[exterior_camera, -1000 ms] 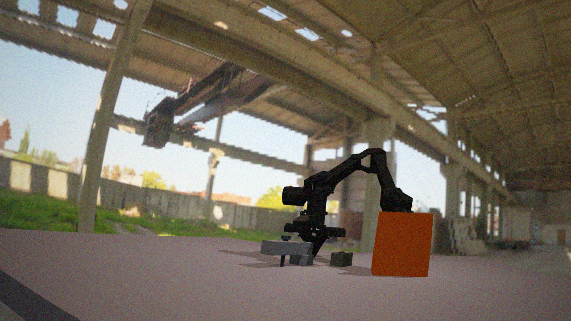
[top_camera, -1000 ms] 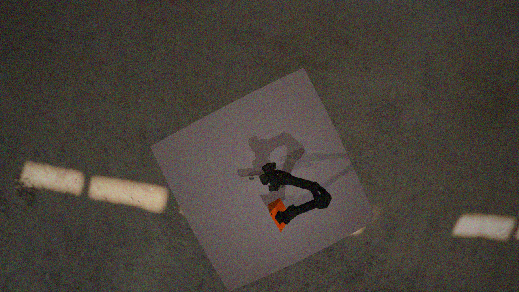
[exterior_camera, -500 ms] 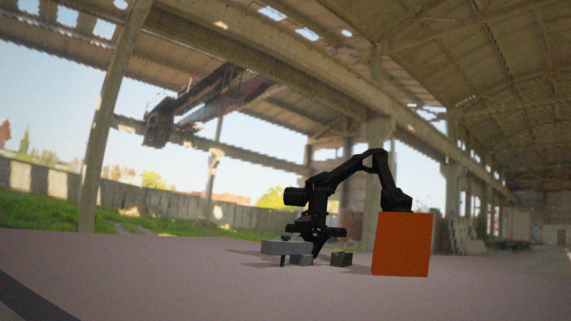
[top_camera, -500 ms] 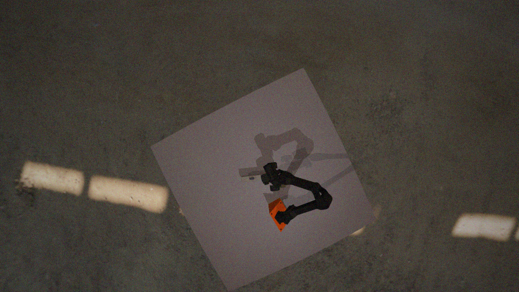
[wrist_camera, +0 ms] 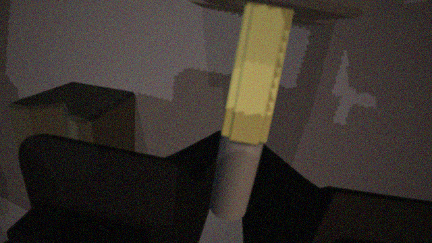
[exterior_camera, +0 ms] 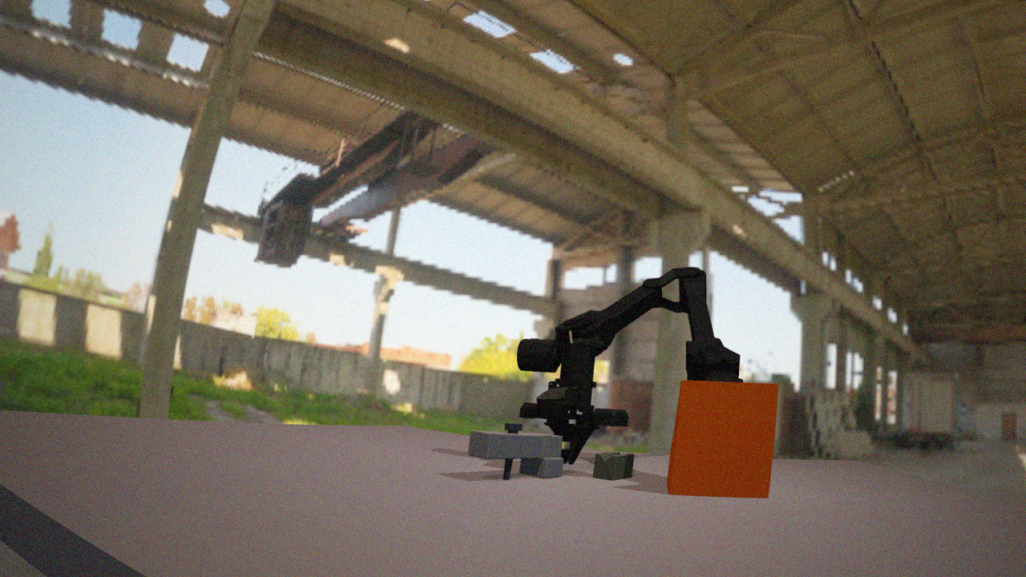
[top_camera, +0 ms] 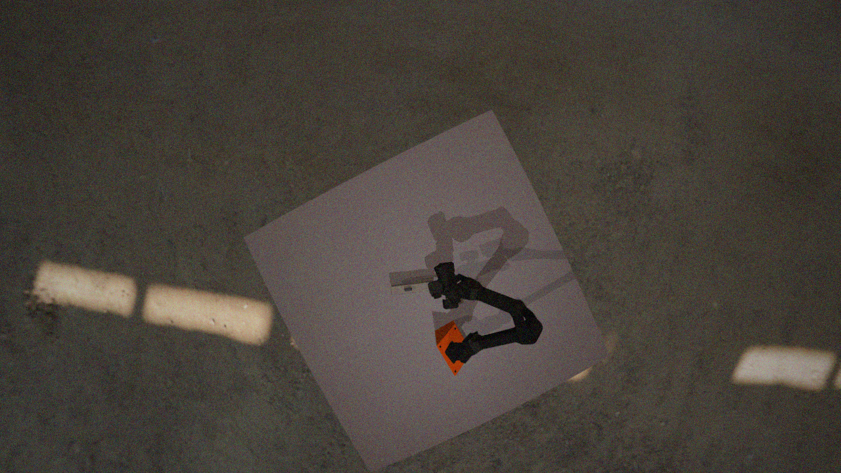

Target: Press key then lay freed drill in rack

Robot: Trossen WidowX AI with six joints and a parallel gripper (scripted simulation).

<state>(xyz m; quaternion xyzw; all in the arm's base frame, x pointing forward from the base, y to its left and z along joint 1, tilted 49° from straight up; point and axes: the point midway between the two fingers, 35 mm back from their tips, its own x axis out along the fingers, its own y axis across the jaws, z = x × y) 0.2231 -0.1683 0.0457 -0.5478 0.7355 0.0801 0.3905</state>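
Note:
My gripper (exterior_camera: 570,457) (wrist_camera: 235,142) is shut on the drill (wrist_camera: 256,77) by its smooth pale shank. The drill's long yellow part shows beyond the fingers in the wrist view. A dark band meets its far end, so I cannot tell whether the tip is inside the grey block (top_camera: 401,278) (exterior_camera: 502,445). The drill is hidden in the top and exterior views. The gripper is low, close beside the block's right end. The black key (exterior_camera: 506,470) passes through the block, with its head just above the top. The rack's two low notched pieces (exterior_camera: 541,467) (exterior_camera: 611,466) stand near the gripper.
The orange pedestal (top_camera: 453,332) (exterior_camera: 725,439) bears the arm's base, to the right of the rack in the exterior view. A notched rack piece (wrist_camera: 111,126) stands near the left finger in the wrist view. The table (top_camera: 353,217) (exterior_camera: 322,502) runs under everything.

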